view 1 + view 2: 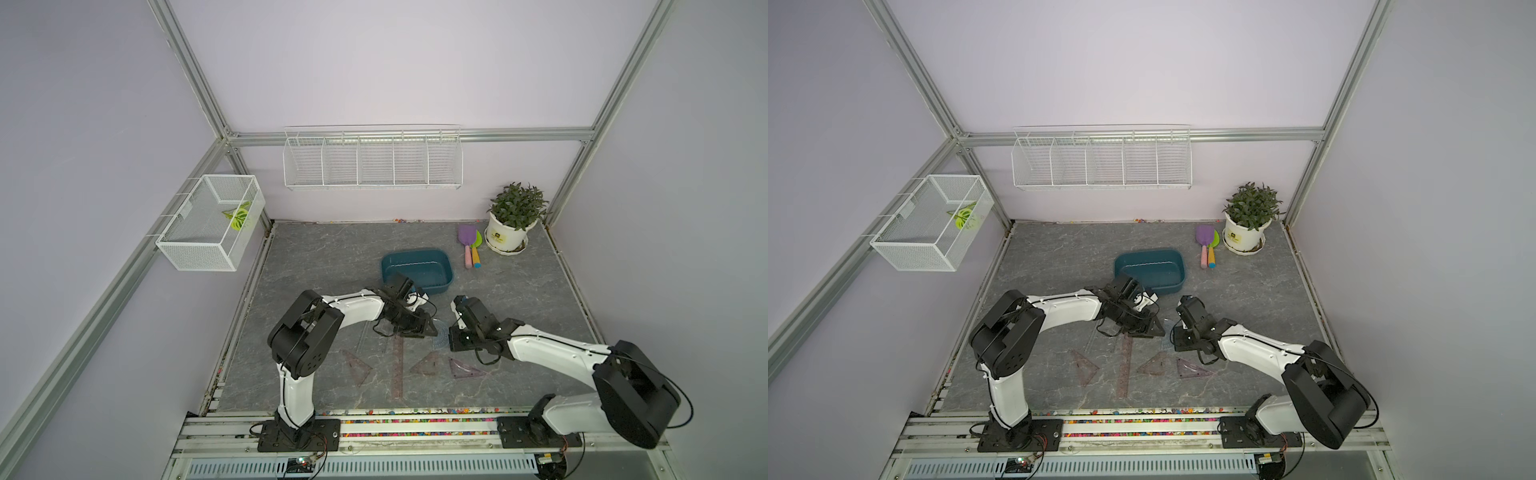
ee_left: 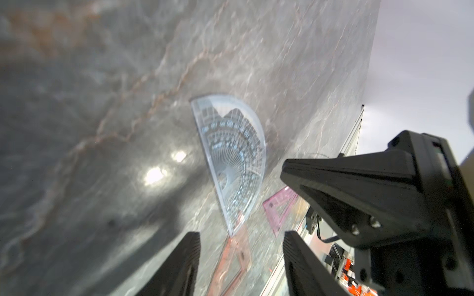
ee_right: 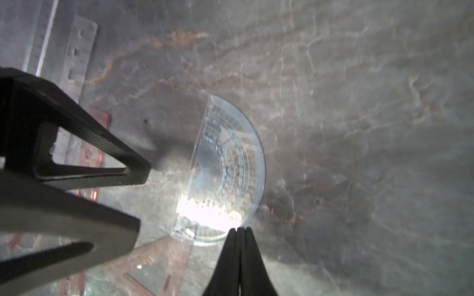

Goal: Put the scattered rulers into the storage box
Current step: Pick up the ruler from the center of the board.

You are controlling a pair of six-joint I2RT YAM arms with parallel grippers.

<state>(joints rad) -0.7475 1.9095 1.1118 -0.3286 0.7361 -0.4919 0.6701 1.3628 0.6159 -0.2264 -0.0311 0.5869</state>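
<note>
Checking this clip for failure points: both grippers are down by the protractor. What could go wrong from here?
1. The right gripper has its shut tips at the curved rim of the flat protractor; the thin plastic may skid or flick away instead of lifting.
2. The protractor appears to overlap a brown triangle, which could get dragged along.
3. The open left gripper hovers close beside the right one, so the fingers might collide.

The left arm (image 1: 353,309) and right arm (image 1: 552,353) wear glossy white shells between bulky matte black joint housings. Each stands on a black base plate (image 1: 326,430) with silver screws; red and black wires trail off toward 5 o'clock. Thin black cables (image 1: 483,360) loop by the wrists. The fingers (image 3: 102,141) are black, triangular, hollow, finely textured
</note>
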